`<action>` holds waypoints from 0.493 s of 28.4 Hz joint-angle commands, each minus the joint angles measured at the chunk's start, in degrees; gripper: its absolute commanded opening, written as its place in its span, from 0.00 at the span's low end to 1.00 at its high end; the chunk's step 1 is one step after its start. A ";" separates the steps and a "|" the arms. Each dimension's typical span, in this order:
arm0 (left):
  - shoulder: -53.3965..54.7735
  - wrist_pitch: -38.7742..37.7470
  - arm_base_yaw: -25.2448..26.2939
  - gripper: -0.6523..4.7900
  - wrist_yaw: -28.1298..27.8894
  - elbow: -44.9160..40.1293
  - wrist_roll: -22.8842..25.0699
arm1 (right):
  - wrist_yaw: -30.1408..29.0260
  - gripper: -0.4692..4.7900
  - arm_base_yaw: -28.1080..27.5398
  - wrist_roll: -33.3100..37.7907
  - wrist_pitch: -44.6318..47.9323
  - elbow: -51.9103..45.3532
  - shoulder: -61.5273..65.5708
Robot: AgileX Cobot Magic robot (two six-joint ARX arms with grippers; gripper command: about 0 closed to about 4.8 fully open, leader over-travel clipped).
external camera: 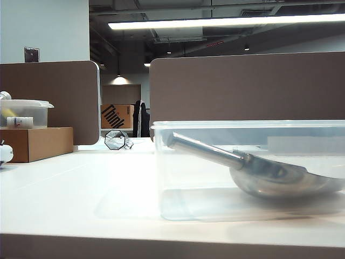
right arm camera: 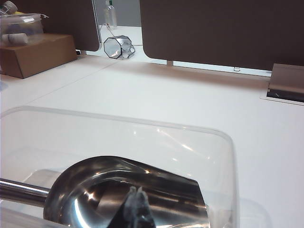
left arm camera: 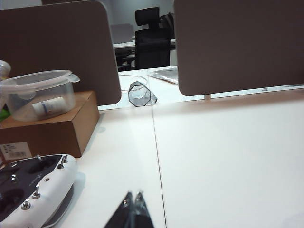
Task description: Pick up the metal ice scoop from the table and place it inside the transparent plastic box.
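1. As the left gripper (left arm camera: 133,209) showed only its fingertips, pressed together with nothing between them, it hung over a bare part of the table (left arm camera: 228,156), with a white controller (left arm camera: 33,190) just beside it on the left and no task thing near it.
2. The right gripper (right arm camera: 135,206) also had its fingertips together and empty; it hovered above the bowl of the metal ice scoop (right arm camera: 128,190).
3. The scoop lay inside the transparent plastic box (external camera: 161,172), its bowl on the box floor toward the right and its handle slanting up toward the left wall.
4. Farther to the left stood a cardboard box (external camera: 38,143) with a smaller lidded tub (external camera: 24,113) on top, well apart from the clear box.
5. In my judgement the placing step was already finished, because the scoop rested in the box and neither gripper held it.
6. The next move probably called only for keeping the arms clear of the box, so that the thin wall was not pushed.
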 commanded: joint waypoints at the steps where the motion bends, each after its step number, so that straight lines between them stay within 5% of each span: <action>1: -0.59 -1.20 0.70 0.12 -3.89 -0.04 -4.55 | 0.11 0.09 -0.02 -0.13 0.81 0.09 0.04; 14: -3.76 -6.86 0.79 0.12 -9.05 -0.02 -7.21 | 0.09 0.09 0.02 -0.13 0.81 0.09 0.04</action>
